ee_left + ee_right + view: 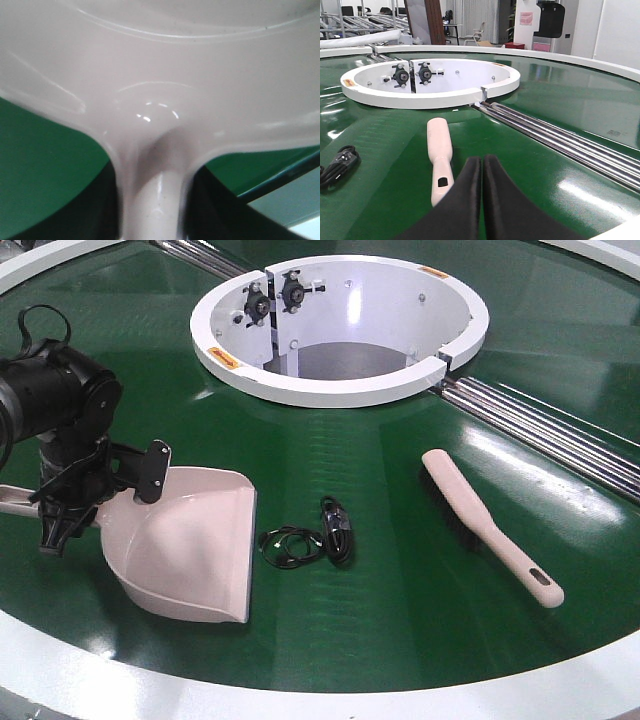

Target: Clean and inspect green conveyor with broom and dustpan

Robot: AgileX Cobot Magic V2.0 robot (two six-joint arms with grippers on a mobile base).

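Note:
The beige-pink dustpan (185,540) is on the green conveyor (400,570) at the front left, with its open edge facing right. My left gripper (62,520) is shut on the dustpan's handle; in the left wrist view the handle (152,200) runs between the dark fingers (220,210). The broom (488,525) lies flat on the belt at the right, handle end toward the front. My right gripper (482,160) is shut and empty, back from the broom's slotted handle (440,160) on the near side and well above the belt. It is out of the front view.
A black coiled cable (312,538) lies on the belt between dustpan and broom, and shows in the right wrist view (337,167). The white central hub (340,390) is behind, with metal rollers (550,430) running right. The white outer rim (300,695) borders the front.

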